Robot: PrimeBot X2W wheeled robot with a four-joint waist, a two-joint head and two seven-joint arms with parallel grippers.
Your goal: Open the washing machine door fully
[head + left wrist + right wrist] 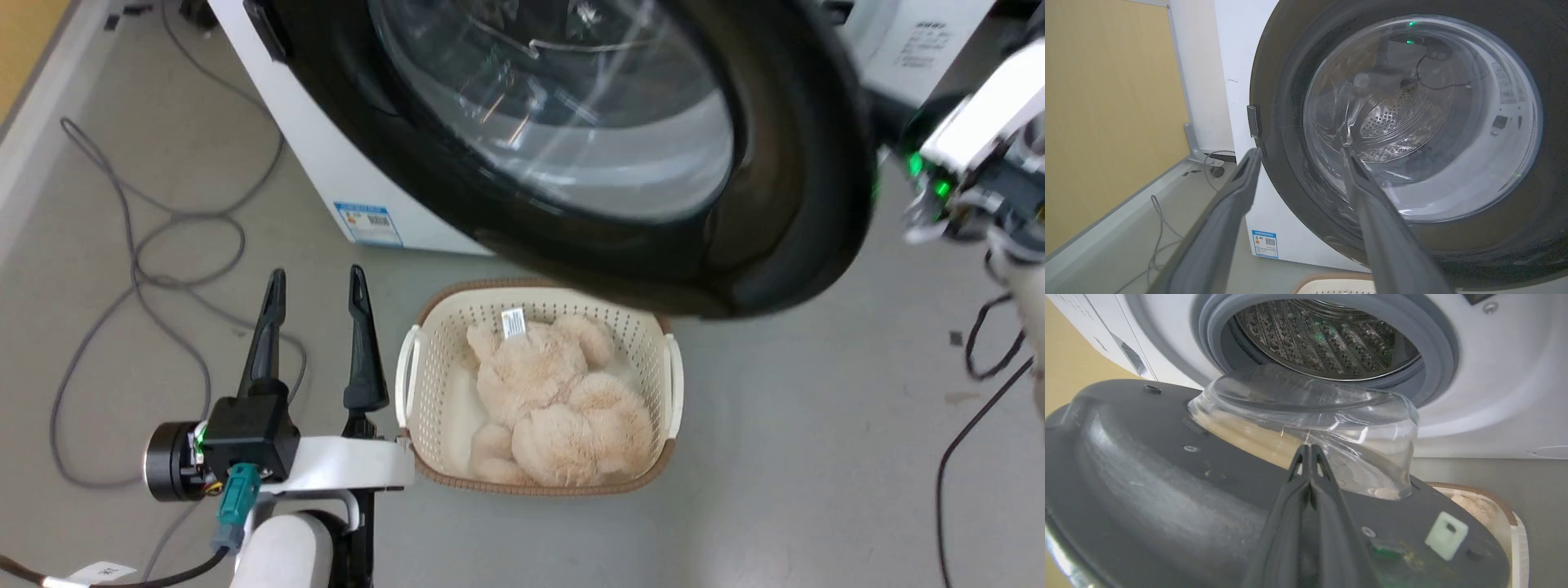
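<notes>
The washing machine door is swung out from the white washing machine, glass bowl in its centre. My left gripper stands open low at the left, in front of the door's outer face, apart from it and holding nothing. My right gripper is shut with nothing in it, its tips at the foot of the glass bowl on the door's dark-grey inner side. Beyond it lie the grey gasket and the steel drum. In the head view the right wrist sits beside the door's right edge, fingers hidden behind it.
A cream laundry basket holding a beige plush toy stands on the floor under the door. Grey cables trail over the floor at left. A second white appliance stands at the top right. A yellow wall is at left.
</notes>
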